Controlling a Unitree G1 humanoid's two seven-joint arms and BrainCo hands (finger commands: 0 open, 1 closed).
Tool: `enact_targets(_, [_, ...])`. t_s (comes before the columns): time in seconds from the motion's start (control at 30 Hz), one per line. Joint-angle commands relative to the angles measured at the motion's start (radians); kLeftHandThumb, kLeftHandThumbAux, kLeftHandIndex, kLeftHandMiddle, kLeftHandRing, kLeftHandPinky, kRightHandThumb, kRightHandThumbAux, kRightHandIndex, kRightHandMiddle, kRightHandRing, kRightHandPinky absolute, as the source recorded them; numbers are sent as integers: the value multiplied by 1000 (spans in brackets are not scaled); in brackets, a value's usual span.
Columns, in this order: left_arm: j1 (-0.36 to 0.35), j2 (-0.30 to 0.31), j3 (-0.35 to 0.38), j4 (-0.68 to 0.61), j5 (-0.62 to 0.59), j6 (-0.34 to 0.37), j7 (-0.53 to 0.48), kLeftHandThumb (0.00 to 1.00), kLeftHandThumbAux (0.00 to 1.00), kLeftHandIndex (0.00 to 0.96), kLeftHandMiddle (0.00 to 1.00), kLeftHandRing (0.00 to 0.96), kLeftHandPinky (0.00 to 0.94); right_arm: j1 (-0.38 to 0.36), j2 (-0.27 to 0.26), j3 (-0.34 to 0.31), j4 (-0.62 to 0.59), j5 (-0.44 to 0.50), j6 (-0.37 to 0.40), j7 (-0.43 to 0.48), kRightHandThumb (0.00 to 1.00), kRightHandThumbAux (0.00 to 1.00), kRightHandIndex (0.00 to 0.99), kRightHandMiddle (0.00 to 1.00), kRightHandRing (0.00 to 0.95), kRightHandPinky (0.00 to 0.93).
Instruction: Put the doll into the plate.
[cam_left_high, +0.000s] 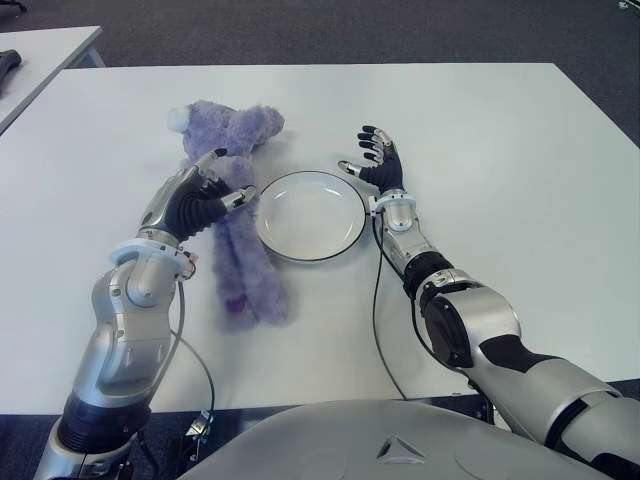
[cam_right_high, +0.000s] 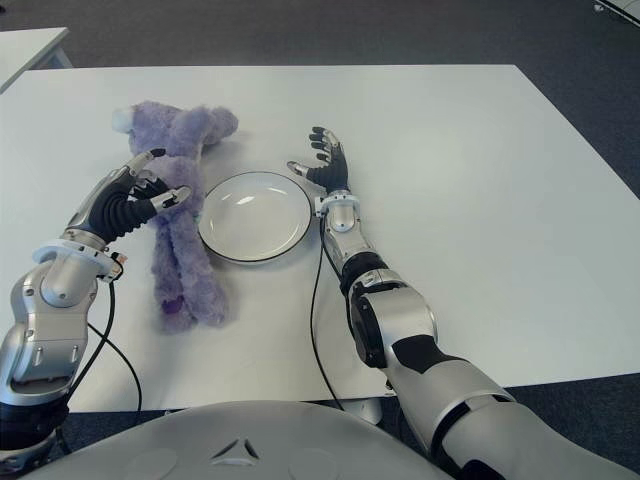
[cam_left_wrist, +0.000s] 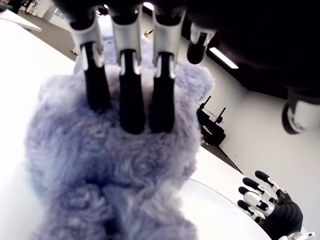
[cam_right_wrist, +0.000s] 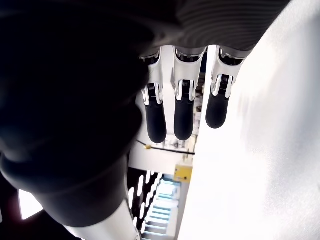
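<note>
Two robot hands are working over a white table (cam_left_high: 520, 150). The left hand (cam_left_high: 200, 195) is hovering, fingers spread, over the fluffy purple plush doll (cam_left_high: 240, 245) just left of the empty white round plate (cam_left_high: 310, 215); it should clamp the body firmly. The right hand (cam_left_high: 380, 165) is waiting open beside the plate's right rim.

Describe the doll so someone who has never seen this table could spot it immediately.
On the white table, look just left of the round white plate. The doll lies there lengthwise under the left robot hand. It is the only soft thing: shaggy lilac fur beside a smooth plate.
</note>
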Motion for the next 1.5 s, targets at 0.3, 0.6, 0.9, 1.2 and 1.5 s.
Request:
enact_targets(0.3, [-50, -54, -27, 144, 4, -57, 38, 197, 337, 0, 0, 0, 23, 195, 24, -10, 125, 0, 110, 12, 129, 970, 167, 234, 207, 210])
enact_targets(0.6, [-70, -62, -26, 197, 42, -59, 77, 197, 348, 0, 0, 0, 19, 198, 22, -7, 124, -5, 98, 8, 205, 976, 173, 240, 212, 213])
enact_targets(0.9, [-54, -41, -40, 220, 103, -91, 125, 158, 351, 0, 0, 0, 46, 196, 23, -15, 125, 2, 107, 14, 211, 963, 172, 240, 214, 215])
enact_targets(1.2, [-36, -14, -57, 216, 194, -129, 147, 151, 350, 0, 0, 26, 100, 197, 21, -14, 125, -3, 102, 13, 173, 964, 173, 242, 218, 222])
enact_targets(1.5, [-1, -18, -32, 195, 241, -172, 195, 182, 304, 0, 0, 7, 95, 197, 20, -7, 126, -11, 107, 5, 184, 969, 185, 248, 223, 227])
